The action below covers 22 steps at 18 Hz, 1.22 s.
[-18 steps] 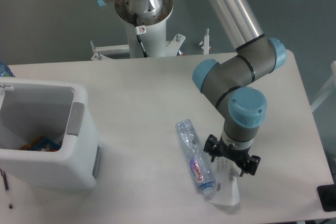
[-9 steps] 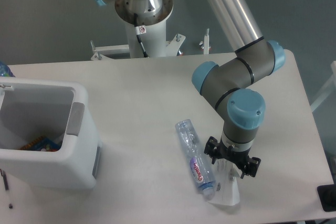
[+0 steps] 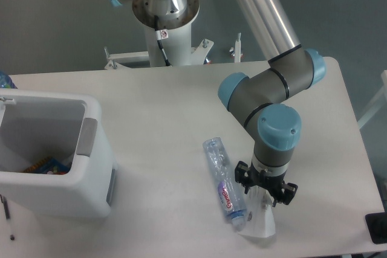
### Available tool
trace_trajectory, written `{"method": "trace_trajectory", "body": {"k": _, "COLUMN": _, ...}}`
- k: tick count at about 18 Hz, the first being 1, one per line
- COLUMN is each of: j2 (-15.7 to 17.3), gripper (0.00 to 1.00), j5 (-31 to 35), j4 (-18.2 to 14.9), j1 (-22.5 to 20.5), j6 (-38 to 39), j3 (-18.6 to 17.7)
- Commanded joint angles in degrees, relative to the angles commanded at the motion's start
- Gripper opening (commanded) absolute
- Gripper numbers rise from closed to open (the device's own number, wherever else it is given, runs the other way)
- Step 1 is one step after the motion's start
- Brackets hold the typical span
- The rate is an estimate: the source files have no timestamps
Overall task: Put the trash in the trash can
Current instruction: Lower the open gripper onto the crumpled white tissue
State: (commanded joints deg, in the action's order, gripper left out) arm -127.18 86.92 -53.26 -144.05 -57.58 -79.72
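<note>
The fixed camera looks down on a white desk (image 3: 169,107) with the bin (image 3: 51,155) at its left edge, and everything else is best placed from that bin. Far to the bin's right, near the front of the desk, lies the flattened clear bottle (image 3: 225,184) with its purple-red label, running lengthwise away from the camera, cap end nearest the front edge. Just beside its right side, touching or nearly so, sits the crumpled white wrapper (image 3: 259,220). The claw (image 3: 263,193) hangs directly over that wrapper, pointing down, its dark fingers spread to either side with the wrapper's upper part between them; whether they are pressed onto it I cannot tell from this angle. Inside the bin, something colourful already rests on the bottom. The wrapper looks feather-light, soft and likely to crush or slip, so a pinch across its bunched upper part seems the surest hold. The bottle should be light too, but springy and slick; gripping across its flattened middle, at the label, would probably hold better than the tapered ends. Both items remain on the desk, well apart from the bin.
</note>
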Motion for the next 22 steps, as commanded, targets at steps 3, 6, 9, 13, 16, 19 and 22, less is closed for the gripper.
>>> {"method": "trace_trajectory", "body": {"k": 3, "j2": 0.1, "gripper": 0.39, "j5": 0.0, "j4": 0.0, "j1": 0.0, "j6": 0.3, "j3": 0.0}}
{"method": "trace_trajectory", "body": {"k": 6, "j2": 0.3, "gripper": 0.37, "j5": -0.1, "j4": 0.0, "j1": 0.0, "j6": 1.1, "j3": 0.1}}
{"method": "trace_trajectory", "body": {"k": 9, "j2": 0.5, "gripper": 0.36, "j5": -0.1, "j4": 0.0, "j1": 0.0, "j6": 1.2, "j3": 0.1}}
{"method": "trace_trajectory", "body": {"k": 13, "j2": 0.8, "gripper": 0.34, "j5": -0.3, "j4": -0.1, "j1": 0.0, "j6": 3.1, "j3": 0.2}}
{"method": "trace_trajectory", "body": {"k": 16, "j2": 0.7, "gripper": 0.25, "j5": -0.4, "j4": 0.4, "j1": 0.1, "j6": 4.8, "j3": 0.3}}
{"method": "trace_trajectory", "body": {"k": 19, "j2": 0.7, "gripper": 0.13, "j5": -0.4, "j4": 0.4, "j1": 0.1, "j6": 4.8, "j3": 0.2}}
{"method": "trace_trajectory", "body": {"k": 22, "j2": 0.8, "gripper": 0.05, "j5": -0.4, "j4": 0.5, "j1": 0.0, "j6": 5.2, "j3": 0.3}}
